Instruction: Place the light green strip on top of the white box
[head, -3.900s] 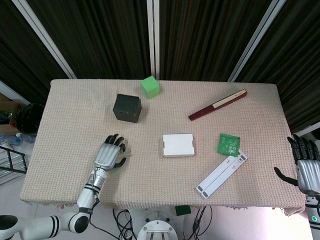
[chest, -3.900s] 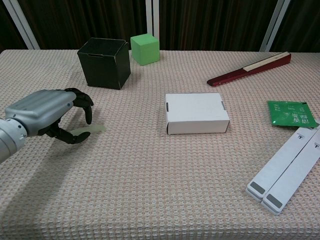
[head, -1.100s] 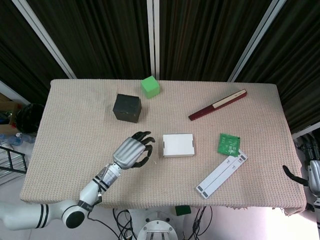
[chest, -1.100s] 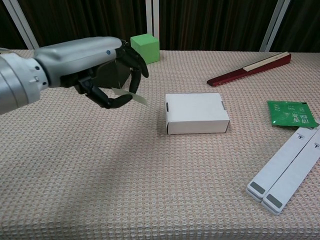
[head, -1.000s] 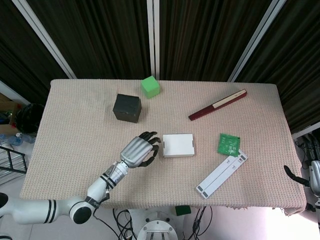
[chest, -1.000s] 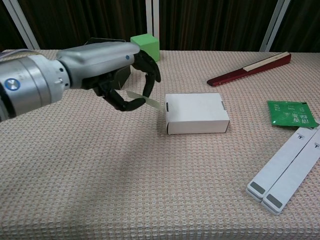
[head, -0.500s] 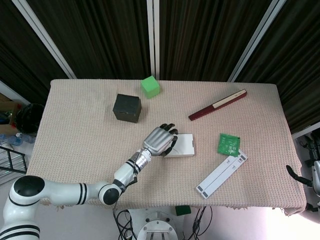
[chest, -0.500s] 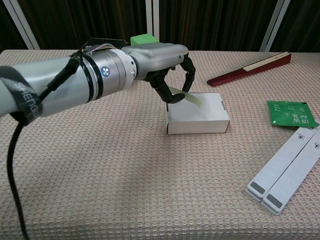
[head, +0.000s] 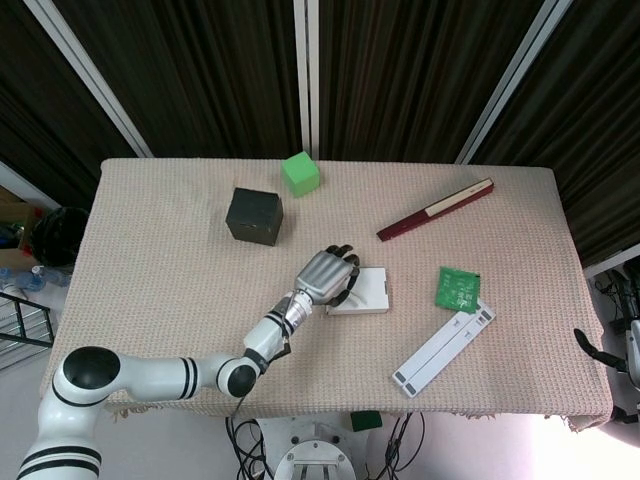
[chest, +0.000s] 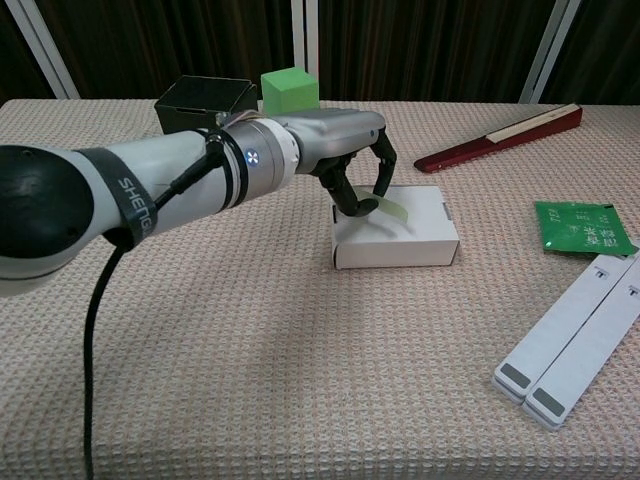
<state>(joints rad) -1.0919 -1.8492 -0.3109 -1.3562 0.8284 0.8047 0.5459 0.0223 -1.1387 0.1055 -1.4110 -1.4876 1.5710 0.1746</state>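
My left hand (chest: 352, 165) hangs over the left part of the white box (chest: 415, 240) and pinches the light green strip (chest: 392, 211), whose free end lies low over the box top. In the head view the same left hand (head: 327, 276) covers the left half of the white box (head: 370, 292), and the strip is hidden beneath it. Only a small part of my right hand (head: 620, 352) shows, at the right edge of the head view, off the table; one dark finger can be made out.
A black box (chest: 204, 108) and a green cube (chest: 290, 92) stand at the back left. A dark red strip (chest: 498, 138) lies at the back right. A green packet (chest: 584, 226) and a long white bar (chest: 570, 344) lie to the right of the white box.
My left hand lifted the strip off the table at the left and carried it right. In the last half second it came lower over the white box.
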